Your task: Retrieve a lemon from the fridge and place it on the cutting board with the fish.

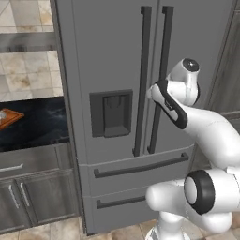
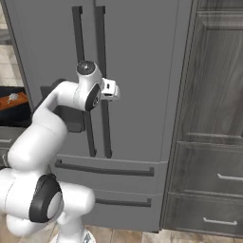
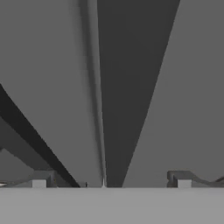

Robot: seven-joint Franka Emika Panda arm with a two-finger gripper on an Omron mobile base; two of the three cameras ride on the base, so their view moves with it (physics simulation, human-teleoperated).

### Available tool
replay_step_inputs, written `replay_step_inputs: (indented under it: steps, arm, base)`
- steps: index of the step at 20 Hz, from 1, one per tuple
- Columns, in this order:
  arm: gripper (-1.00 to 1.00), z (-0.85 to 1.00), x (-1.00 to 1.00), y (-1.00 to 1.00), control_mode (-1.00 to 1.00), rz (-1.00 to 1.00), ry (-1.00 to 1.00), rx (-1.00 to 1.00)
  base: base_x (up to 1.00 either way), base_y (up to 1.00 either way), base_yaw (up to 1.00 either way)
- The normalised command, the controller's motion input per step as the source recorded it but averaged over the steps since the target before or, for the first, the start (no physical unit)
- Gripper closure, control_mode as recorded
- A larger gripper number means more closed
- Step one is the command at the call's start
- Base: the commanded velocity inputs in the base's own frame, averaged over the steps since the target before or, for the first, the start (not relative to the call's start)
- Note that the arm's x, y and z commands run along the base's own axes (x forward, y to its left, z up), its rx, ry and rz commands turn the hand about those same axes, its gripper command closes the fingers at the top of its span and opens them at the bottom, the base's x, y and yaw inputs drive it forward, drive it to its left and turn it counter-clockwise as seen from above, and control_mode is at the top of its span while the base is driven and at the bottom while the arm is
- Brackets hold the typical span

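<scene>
The grey fridge [image 1: 108, 51] stands with both doors shut, so the lemon is hidden. My gripper [image 3: 111, 180] is open right at the fridge, its fingertips [image 3: 39, 180] standing on either side of the right door's long dark handle [image 3: 131, 87]. In the right base view my hand [image 2: 110, 90] sits against that handle [image 2: 101, 47] at about mid height. On the dark counter to the far left lies the orange-brown cutting board [image 1: 8, 117] [image 2: 10, 101], and the pale fish [image 2: 13, 97] rests on it.
A dispenser panel [image 1: 111, 113] is set into the left door, with two drawers [image 1: 136, 171] below the doors. Dark wood cabinets [image 2: 213, 118] flank the fridge on the right. Grey base cabinets [image 1: 33, 192] sit under the counter [image 1: 42, 122] on the left.
</scene>
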Motion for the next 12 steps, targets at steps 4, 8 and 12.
replay_step_inputs:
  steps: [4, 8, 12]
  arm:
    - [-1.0, 0.0, 0.34, -0.03, -1.0, 0.03, -0.04, 0.0]
    - [-1.0, 0.0, 0.4, 0.0, -1.0, 0.05, -0.03, 0.0]
    - [-1.0, 0.0, 0.26, -0.11, -1.0, 0.07, -0.05, 0.02]
  base:
    - [0.0, 0.0, 0.0]
    - [0.0, 0.0, 0.0]
    - [0.0, 0.0, 0.0]
